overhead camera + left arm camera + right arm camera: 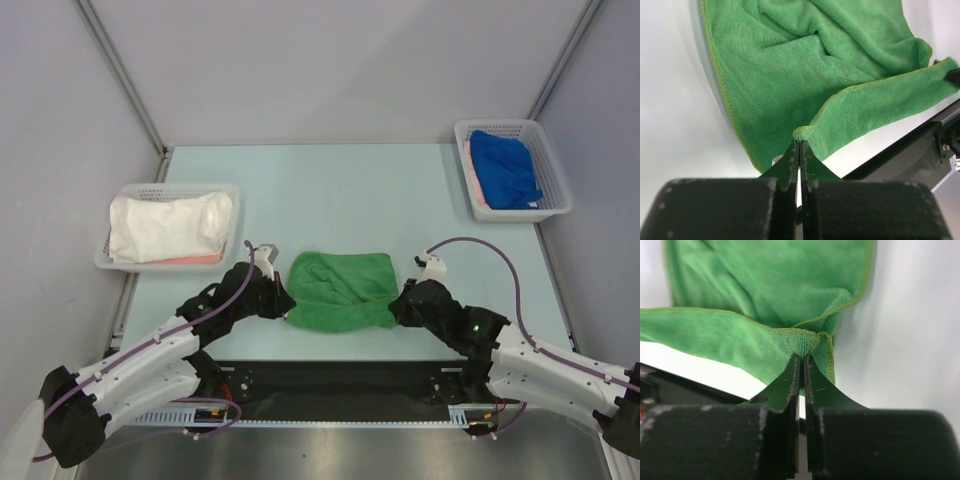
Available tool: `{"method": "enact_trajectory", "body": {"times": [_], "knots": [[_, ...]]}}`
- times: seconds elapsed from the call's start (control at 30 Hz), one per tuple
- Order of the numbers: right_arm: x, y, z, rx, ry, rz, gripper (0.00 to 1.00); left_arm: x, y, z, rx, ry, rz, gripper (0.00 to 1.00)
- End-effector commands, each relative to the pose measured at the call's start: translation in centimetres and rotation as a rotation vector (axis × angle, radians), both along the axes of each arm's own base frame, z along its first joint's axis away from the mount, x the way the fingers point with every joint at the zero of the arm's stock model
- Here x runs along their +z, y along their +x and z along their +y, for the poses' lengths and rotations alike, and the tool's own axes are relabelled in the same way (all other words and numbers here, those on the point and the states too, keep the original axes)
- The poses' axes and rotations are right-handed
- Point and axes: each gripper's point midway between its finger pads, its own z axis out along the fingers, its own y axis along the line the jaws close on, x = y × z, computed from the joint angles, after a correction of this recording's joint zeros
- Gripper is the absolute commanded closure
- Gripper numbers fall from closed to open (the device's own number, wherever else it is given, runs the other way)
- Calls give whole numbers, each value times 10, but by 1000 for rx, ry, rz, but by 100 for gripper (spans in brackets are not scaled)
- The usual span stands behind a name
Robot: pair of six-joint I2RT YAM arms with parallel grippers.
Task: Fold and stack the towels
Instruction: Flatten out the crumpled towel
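Green towel (340, 290), long axis left-right

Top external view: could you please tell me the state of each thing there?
green towel: rumpled on the table, near corners pinched
left gripper: shut on green towel
right gripper: shut on green towel
white towel: bunched in left basket
blue towel: bunched in right basket

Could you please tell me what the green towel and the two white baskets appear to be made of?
The green towel looks like soft terry or microfibre cloth with a matte finish. It has a fine looped nap, limp folds and a stitched hem. The left basket and right basket are probably rigid white plastic with a slight sheen, judging by their thin perforated lattice walls and smooth rims.
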Motion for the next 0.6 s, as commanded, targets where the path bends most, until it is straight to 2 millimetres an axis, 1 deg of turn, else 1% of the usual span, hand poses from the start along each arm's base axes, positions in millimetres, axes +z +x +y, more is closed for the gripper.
{"method": "enact_trajectory", "body": {"times": [0.0,0.03,0.07,0.1,0.13,0.17,0.2,0.23,0.27,0.33,0.37,0.4,0.43,0.5,0.53,0.57], "knots": [[43,10,-3,-28,12,-76,96,34,10,-4,-4,-24,-75,100],[45,9,-5,-19,-4,-78,94,38,10,-4,-5,-26,-84,100],[48,10,-5,-18,-11,-80,93,46,11,-6,-13,-35,-99,100],[56,12,-4,-19,-7,-92,94,48,11,-5,-15,-32,-102,100],[59,13,-3,-10,-12,-103,94,52,12,-5,-13,-32,-108,100],[62,14,-2,-4,-15,-110,94,61,13,-7,-19,-39,-125,100],[63,15,-2,-4,-21,-112,95,63,13,-5,-19,-30,-127,100],[69,18,0,-2,-18,-123,98,67,14,-5,-17,-30,-135,100],[72,21,-2,-8,-35,-133,100,76,16,-6,-21,-36,-152,100],[80,28,-2,-17,-50,-155,100,87,17,-7,-26,-44,-173,100],[81,31,-4,-12,-71,-166,100,95,19,-7,-27,-50,-192,98],[82,34,-3,-3,-76,-166,96,97,20,-7,-30,-46,-194,96],[74,38,-1,1,-95,-149,94,97,21,-8,-34,-40,-196,93],[61,44,0,9,-99,-99,94,96,24,-8,-31,-24,-199,93],[53,48,5,15,-97,-86,92,86,25,-8,-32,-1,-177,94],[39,47,4,18,-107,-58,92,81,25,-9,-32,7,-165,94]]}}
